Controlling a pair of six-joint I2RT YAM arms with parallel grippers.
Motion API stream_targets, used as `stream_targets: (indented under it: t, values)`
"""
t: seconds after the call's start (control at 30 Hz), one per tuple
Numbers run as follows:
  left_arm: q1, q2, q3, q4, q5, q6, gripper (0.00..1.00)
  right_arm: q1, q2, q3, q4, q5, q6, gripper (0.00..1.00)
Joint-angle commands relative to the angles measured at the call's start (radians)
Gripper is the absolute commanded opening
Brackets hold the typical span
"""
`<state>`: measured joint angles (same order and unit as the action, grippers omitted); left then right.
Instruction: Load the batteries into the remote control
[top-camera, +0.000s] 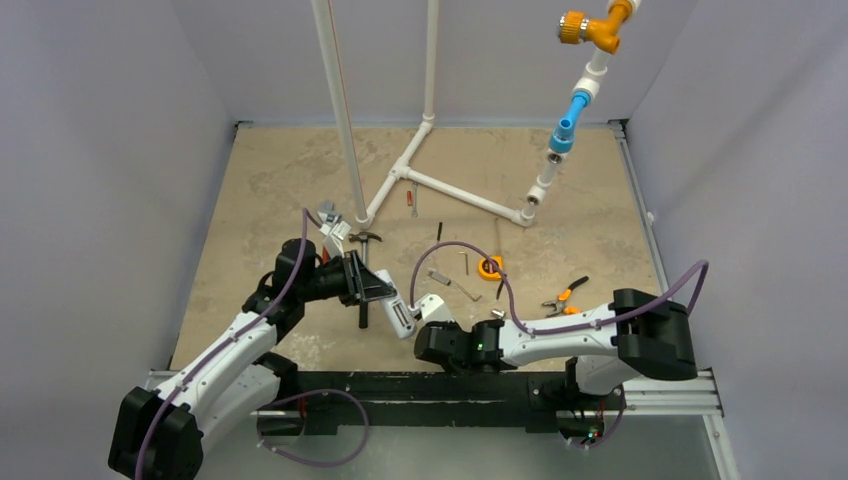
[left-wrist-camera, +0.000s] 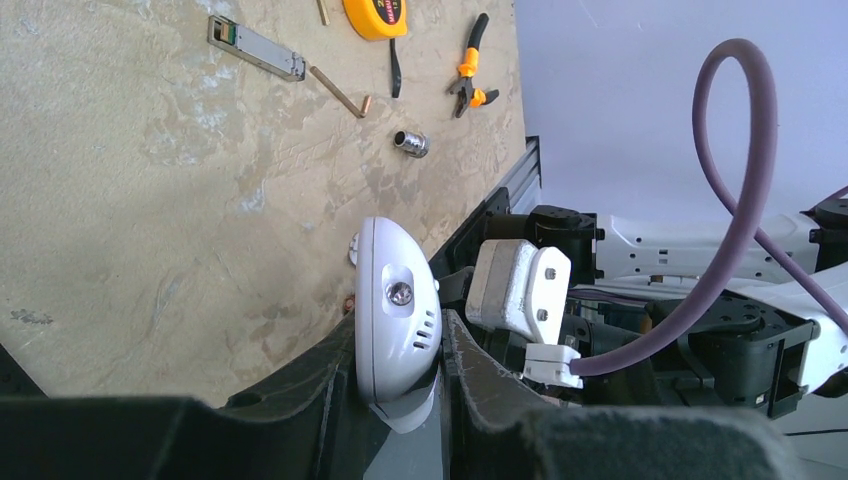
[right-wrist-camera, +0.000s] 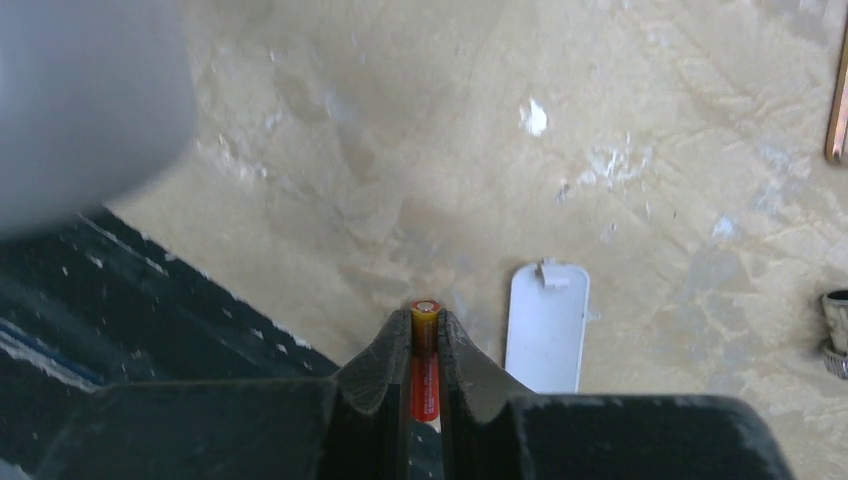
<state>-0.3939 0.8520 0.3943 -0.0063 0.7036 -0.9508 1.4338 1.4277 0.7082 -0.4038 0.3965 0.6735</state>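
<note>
1. The right end effector (right-wrist-camera: 425, 325) is clenched on a thin orange-red cylindrical battery (right-wrist-camera: 425, 365). Its two dark fingers pinch the battery along its sides, and the yellow-banded, pale metal tip pokes out just past the fingertips.
2. The left end effector (left-wrist-camera: 400, 350) is closed tight on a slim white plastic remote control (left-wrist-camera: 395, 295). It grips one end, and the rounded end with its small clear bulb faces the wrist camera.
3. In the top view, the remote control (top-camera: 400, 315) is held above the mottled tan bench (top-camera: 260, 200). The right end effector (top-camera: 432, 312) with the battery is just to the right of the remote control. Whether the battery touches the remote control cannot be told.
4. A flat white plastic battery cover (right-wrist-camera: 547, 325) lies on the bench near the remote control, on the right end effector's side.
5. A small silver metal socket (left-wrist-camera: 410, 143) lies a little farther from the remote control.
6. Also on the bench lie:
   - a thin brass-coloured bent rod (left-wrist-camera: 340, 92)
   - a silver rectangular metal module (left-wrist-camera: 255, 48)
   - orange-handled black pliers (left-wrist-camera: 470, 75)
   - a round orange-yellow tape measure (left-wrist-camera: 375, 15)
7. A white plastic pipe frame (top-camera: 440, 185) stands on the bench, well apart from the remote control and beyond all of these.
</note>
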Motion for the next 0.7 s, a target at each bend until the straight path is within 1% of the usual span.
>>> stream_targets:
  t: [0.0, 0.13, 0.33, 0.43, 0.47, 0.53, 0.67]
  values:
    - [0.004, -0.003, 0.01, 0.058, 0.022, -0.009, 0.0, -0.034, 0.104, 0.058, -0.021, 0.049, 0.012, 0.0]
    - [0.004, -0.015, 0.011, 0.044, 0.015, -0.005, 0.0, -0.048, 0.147, 0.074, -0.067, 0.079, 0.037, 0.0]
    - [0.004, -0.013, 0.009, 0.042, 0.014, -0.002, 0.0, -0.063, 0.124, 0.047, -0.118, 0.112, 0.072, 0.0]
    - [0.005, -0.009, 0.007, 0.045, 0.016, -0.003, 0.0, -0.063, 0.097, 0.026, -0.092, 0.076, 0.071, 0.19]
    - [0.004, -0.008, 0.006, 0.046, 0.016, -0.003, 0.0, -0.064, 0.091, 0.021, -0.083, 0.065, 0.07, 0.23]
    - [0.005, -0.008, 0.006, 0.046, 0.016, -0.003, 0.0, -0.062, 0.092, 0.018, -0.079, 0.06, 0.067, 0.3]
    - [0.005, -0.012, 0.002, 0.045, 0.017, -0.003, 0.0, -0.058, 0.105, 0.025, -0.093, 0.036, 0.068, 0.34]
